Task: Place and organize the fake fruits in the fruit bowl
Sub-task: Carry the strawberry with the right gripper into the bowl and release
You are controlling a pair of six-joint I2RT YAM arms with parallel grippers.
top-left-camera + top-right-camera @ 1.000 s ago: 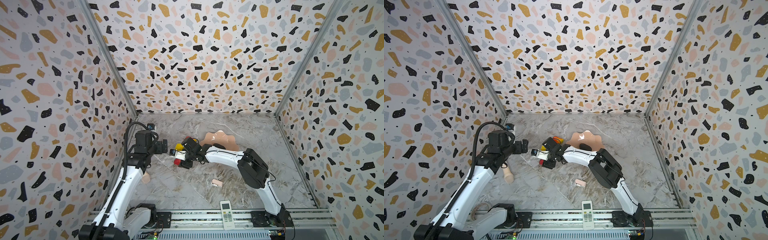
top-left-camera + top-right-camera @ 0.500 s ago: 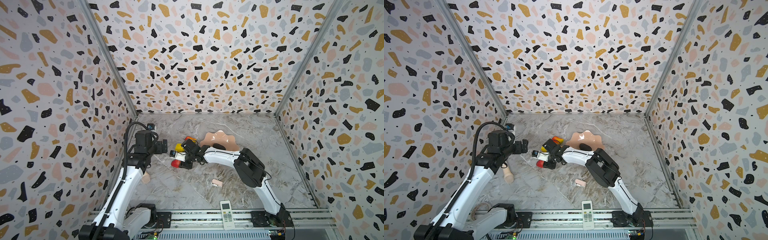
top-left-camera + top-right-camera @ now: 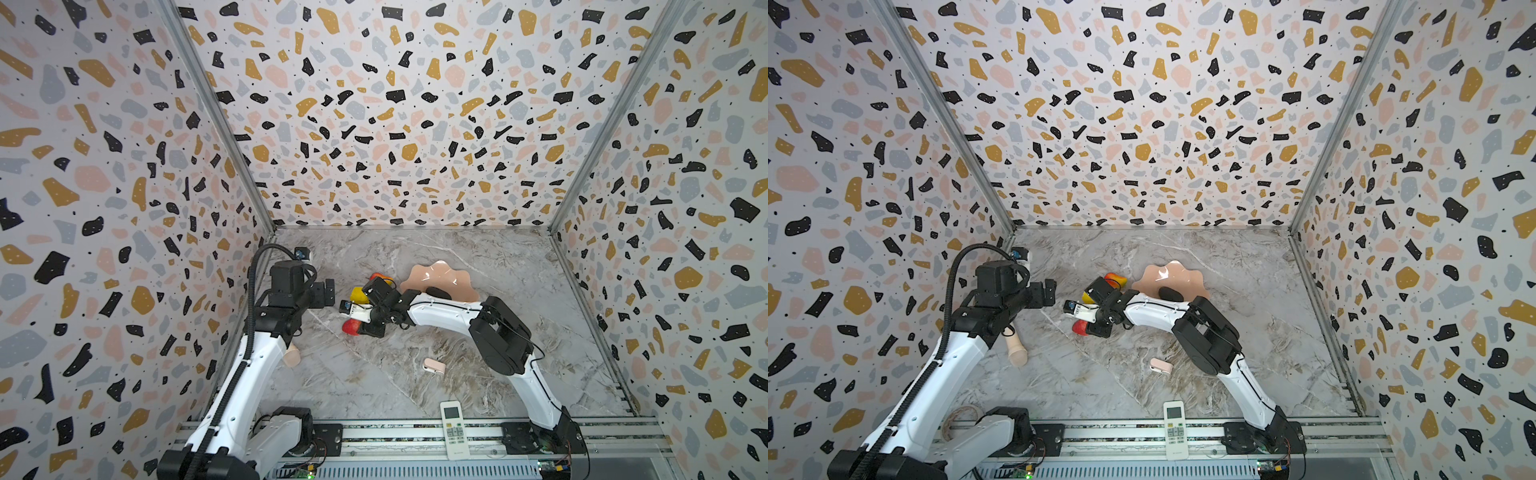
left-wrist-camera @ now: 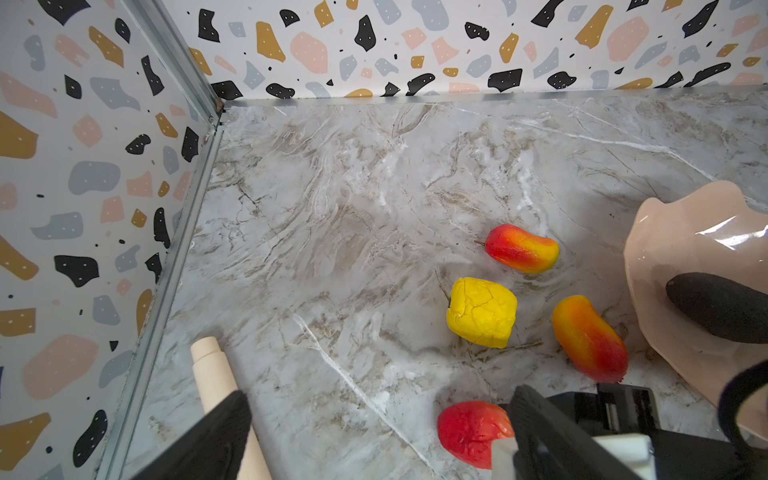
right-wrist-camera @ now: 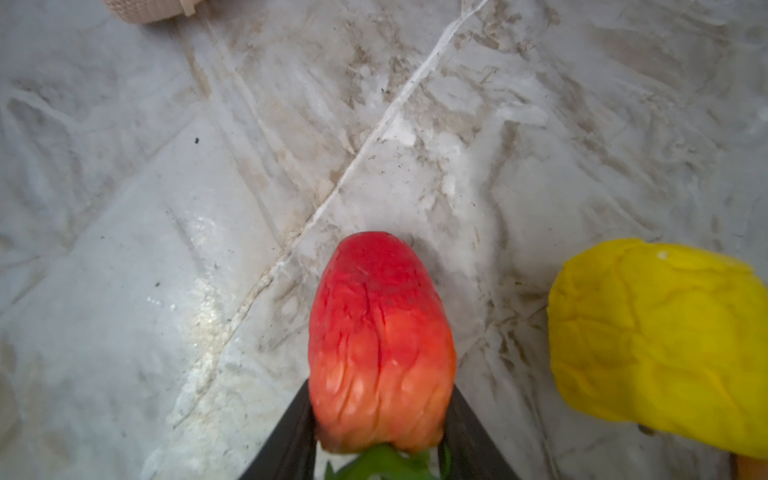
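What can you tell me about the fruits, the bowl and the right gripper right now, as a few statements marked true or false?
The right gripper is shut on the strawberry. True.
Both mangoes lie on the table, outside the fruit bowl. True.
The avocado lies on the table. False: it lies in the fruit bowl.
The bumpy yellow fruit is in the fruit bowl. False: it sits on the table near the mangoes.

Marble tabletop (image 3: 374,257) bears fruit bowl (image 3: 440,276), two mangoes (image 4: 521,248), yellow fruit (image 4: 482,312), clip (image 3: 433,365), remote (image 3: 454,428), beige cylinder (image 3: 1017,351).
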